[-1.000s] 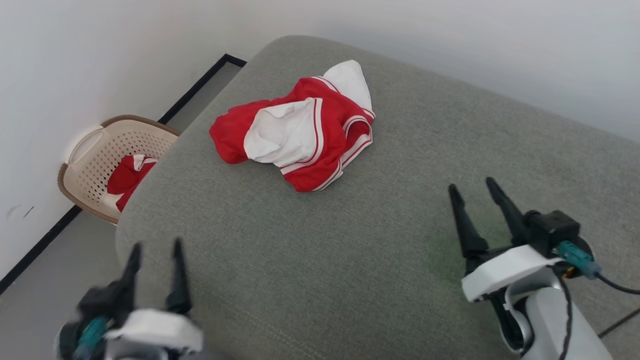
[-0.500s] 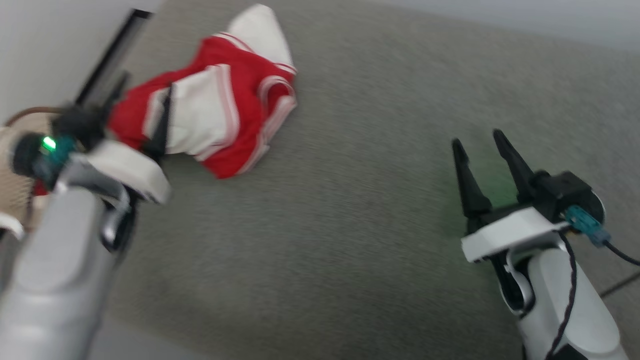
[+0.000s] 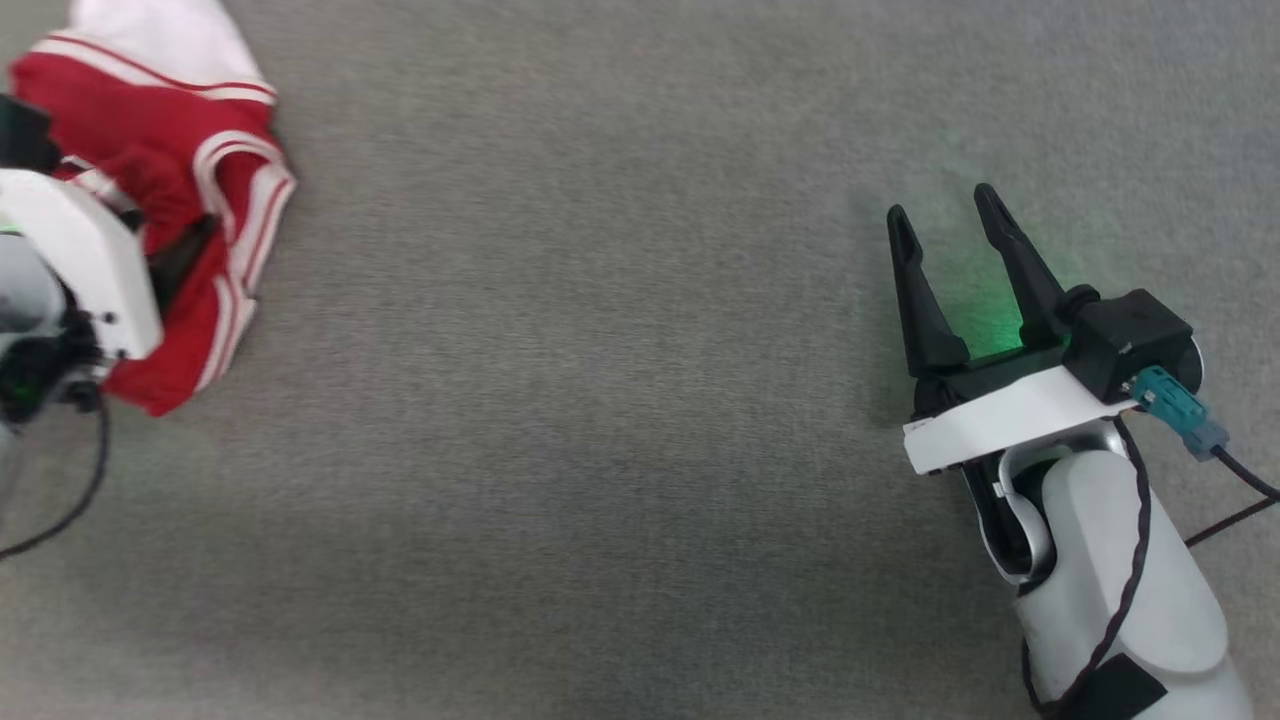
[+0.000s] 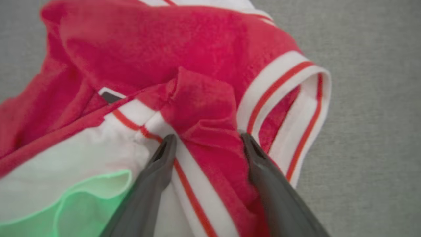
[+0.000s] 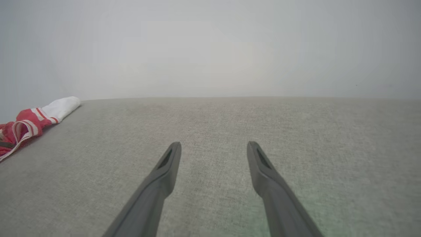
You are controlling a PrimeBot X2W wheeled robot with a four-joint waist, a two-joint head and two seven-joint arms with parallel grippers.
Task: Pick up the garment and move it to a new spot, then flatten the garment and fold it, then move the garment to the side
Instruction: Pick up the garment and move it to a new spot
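The garment (image 3: pixel 170 110), red with white panels and striped trim, lies crumpled at the far left of the grey cushion (image 3: pixel 560 400). In the head view my left arm's white wrist plate (image 3: pixel 80 260) sits over it. In the left wrist view my left gripper (image 4: pixel 208 138) is open. Its fingertips are pressed down into the garment (image 4: pixel 158 56), one either side of a raised red fold. My right gripper (image 3: pixel 940 205) hovers open over bare cushion far to the right, with nothing between its fingers. The right wrist view has that gripper (image 5: pixel 213 144) low over the fabric and the garment (image 5: pixel 29 123) at its left edge.
Grey woven upholstery spreads across the middle and right of the head view. A pale wall (image 5: pixel 210 49) rises behind the cushion's far edge in the right wrist view. A black cable (image 3: pixel 1230 470) trails from my right wrist.
The head camera has tilted down and swung, so the basket and wall have left the picture. My left gripper has reached from the cushion's near edge onto the garment. The right gripper stays open.
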